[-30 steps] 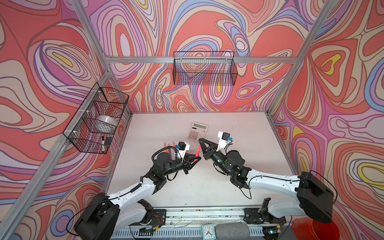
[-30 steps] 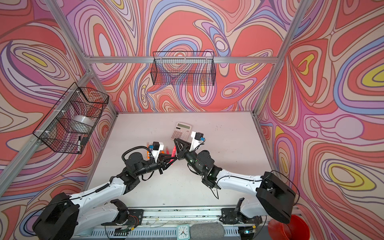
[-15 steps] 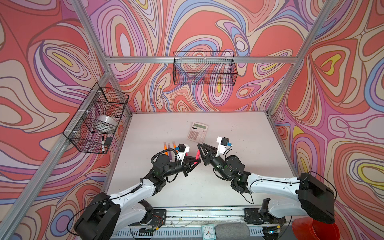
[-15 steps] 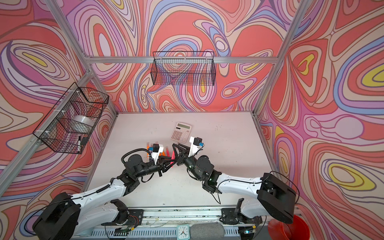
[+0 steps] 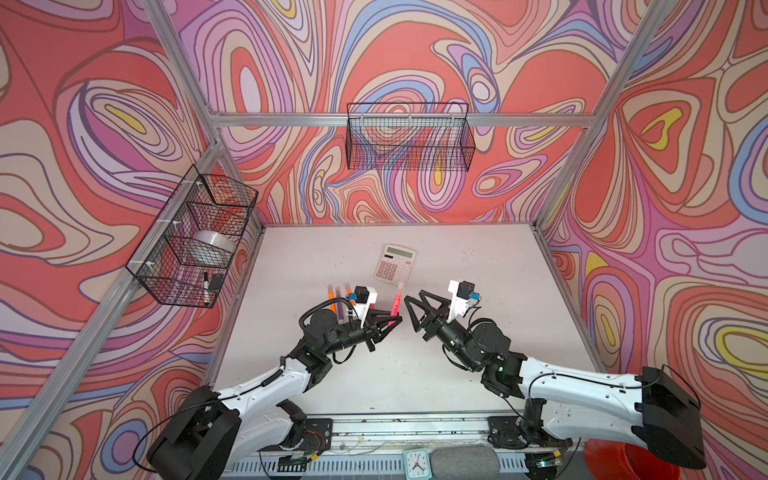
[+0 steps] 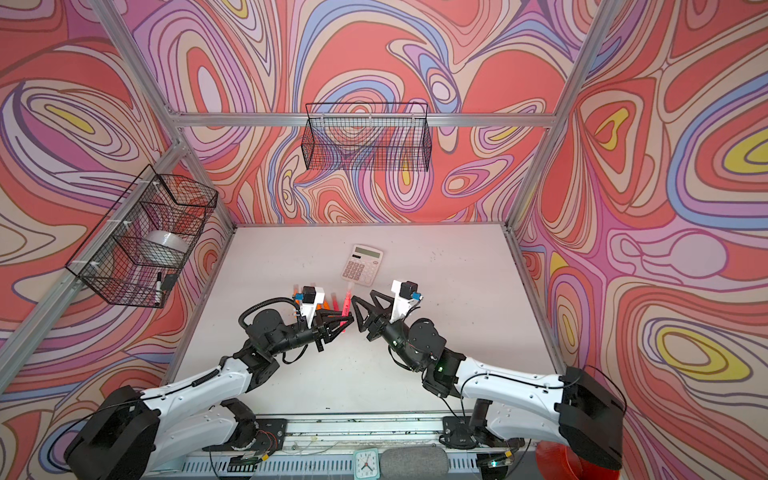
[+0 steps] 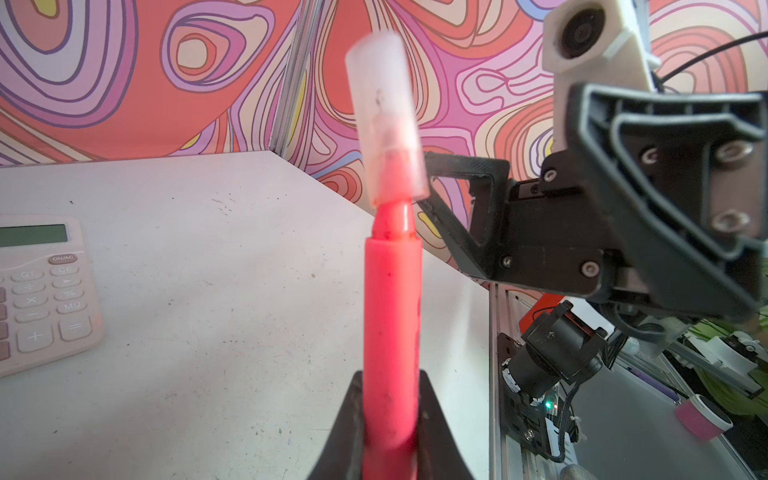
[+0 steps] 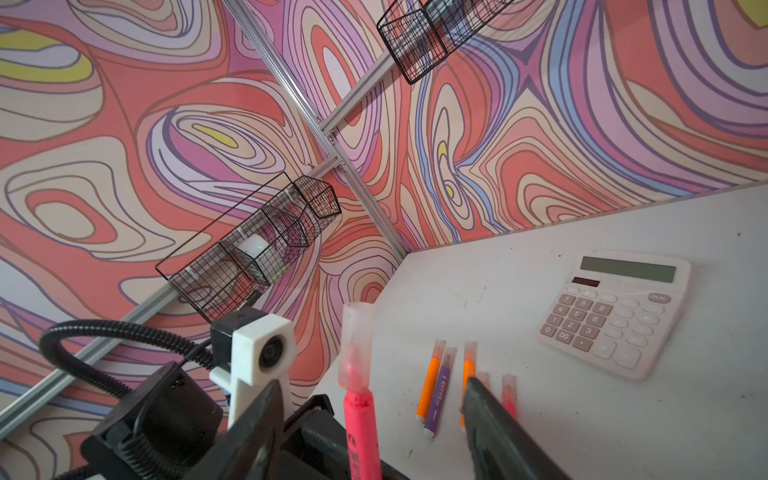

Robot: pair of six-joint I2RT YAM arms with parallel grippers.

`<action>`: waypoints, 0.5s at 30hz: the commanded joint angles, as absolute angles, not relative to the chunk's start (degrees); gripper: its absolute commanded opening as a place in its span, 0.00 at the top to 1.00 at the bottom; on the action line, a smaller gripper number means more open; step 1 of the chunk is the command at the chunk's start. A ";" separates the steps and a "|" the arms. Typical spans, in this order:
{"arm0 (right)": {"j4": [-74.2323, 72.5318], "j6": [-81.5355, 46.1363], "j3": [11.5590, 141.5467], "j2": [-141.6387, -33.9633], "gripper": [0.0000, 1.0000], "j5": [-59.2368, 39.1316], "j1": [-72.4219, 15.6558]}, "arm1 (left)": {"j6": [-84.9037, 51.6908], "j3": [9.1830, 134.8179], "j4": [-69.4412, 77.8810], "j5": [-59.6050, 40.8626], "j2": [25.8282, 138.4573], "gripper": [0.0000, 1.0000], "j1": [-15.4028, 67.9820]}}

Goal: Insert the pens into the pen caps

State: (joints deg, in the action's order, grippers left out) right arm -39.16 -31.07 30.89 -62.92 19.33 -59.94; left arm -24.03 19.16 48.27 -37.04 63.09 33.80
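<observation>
While the left gripper (image 5: 392, 323) grips the slim pink-red pen (image 5: 395, 303), the open right gripper (image 5: 411, 312) at three o'clock should back off without bumping the pale see-through plastic cap (image 7: 386, 120).

The bench (image 5: 415, 374) is seen from high above its near edge in both top views. Both wrist views are taken low, close to the calculator (image 8: 615, 311), shared by all.
</observation>
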 commanded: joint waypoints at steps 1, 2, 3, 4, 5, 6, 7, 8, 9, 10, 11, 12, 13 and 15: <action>-31.43 -28.22 35.96 -63.19 0.25 17.50 -60.03 | -23.38 19.16 51.06 -37.26 62.27 1.00 33.77; -28.21 -28.56 37.91 -63.88 0.25 17.89 -60.01 | -23.28 19.28 50.99 -37.55 62.41 1.00 33.77; -25.99 -29.40 39.84 -64.74 0.25 18.34 -59.99 | -23.18 19.34 50.82 -37.66 62.49 1.00 33.75; -23.89 -30.10 41.67 -65.68 0.25 19.31 -59.94 | -22.96 19.48 50.40 -37.70 62.39 1.00 33.75; -22.03 -30.57 43.40 -66.91 0.26 19.79 -59.94 | -22.73 19.48 50.03 -37.57 62.32 1.00 33.75; -21.19 -30.69 44.81 -67.86 0.26 19.91 -59.94 | -22.68 19.46 49.92 -37.39 62.28 1.00 33.75; -20.32 -30.84 46.14 -68.89 0.29 20.18 -59.94 | -22.59 19.51 49.97 -37.29 62.30 1.00 33.75; -19.33 -31.16 47.29 -69.81 0.30 20.56 -59.88 | -22.65 19.57 50.05 -37.43 62.53 1.00 33.73; -18.33 -31.40 48.47 -70.52 0.31 20.95 -59.81 | -22.68 19.67 50.01 -37.57 62.62 1.00 33.75; -17.29 -31.64 49.79 -71.29 0.32 21.11 -59.69 | -22.68 19.73 49.93 -37.83 62.70 1.00 33.75; -16.22 -31.94 50.77 -72.02 0.33 21.25 -59.49 | -22.59 19.77 49.76 -37.87 62.66 1.00 33.75; -15.28 -32.56 51.57 -72.63 0.34 21.61 -59.30 | -22.46 19.69 49.58 -37.72 62.51 1.00 33.75; -14.25 -33.18 52.38 -73.26 0.34 21.84 -59.04 | -22.41 19.69 49.57 -37.54 62.47 1.00 33.75; -12.75 -34.14 53.52 -74.31 0.35 21.80 -58.45 | -22.46 19.73 49.79 -37.65 62.41 1.00 33.75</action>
